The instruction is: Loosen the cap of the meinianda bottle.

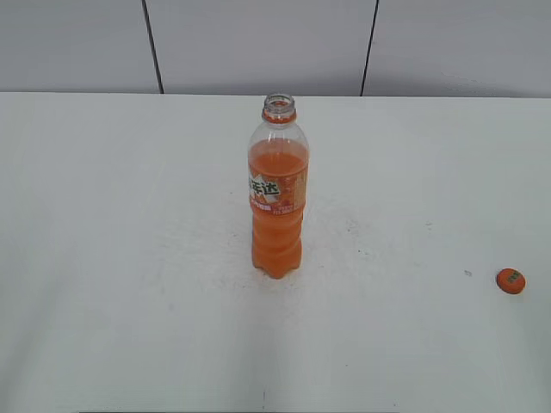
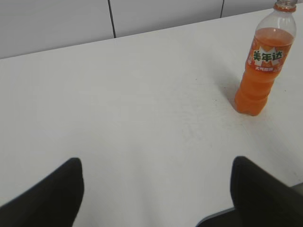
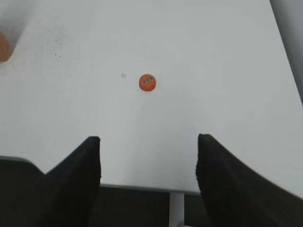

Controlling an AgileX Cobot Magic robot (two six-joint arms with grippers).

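The cap (image 1: 510, 280) lies off on the table (image 1: 129, 258), well apart from the upright, heavy-looking, slippery meinianda bottle (image 1: 277, 206), best gripped at its waist; both end effectors released, empty.

clear glossy plastic meinianda bottle (image 1: 277, 194), smooth orange plastic cap (image 1: 510, 280), matt white table (image 1: 129, 258).

Tall clear plastic orange-drink bottle (image 2: 264, 61): mouth cut by top edge in left wrist view; just an orange sliver at right wrist view's left edge. Small round orange plastic cap (image 3: 147, 82): top mark illegible.
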